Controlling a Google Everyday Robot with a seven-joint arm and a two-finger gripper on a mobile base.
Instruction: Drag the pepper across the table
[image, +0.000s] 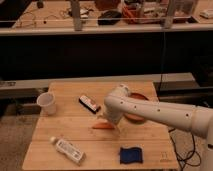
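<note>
The gripper (113, 126) is down low near the middle of the table (150, 136), hidden under the end of the white arm. Whether it is open or closed, I cannot tell. The pepper (101, 126) lies flat on the wood, right beside the gripper, on the side toward the table's left edge. Its long side runs left to right, along the front edge. Lowering the gripper to grasp the pepper looks like the next move.
</note>
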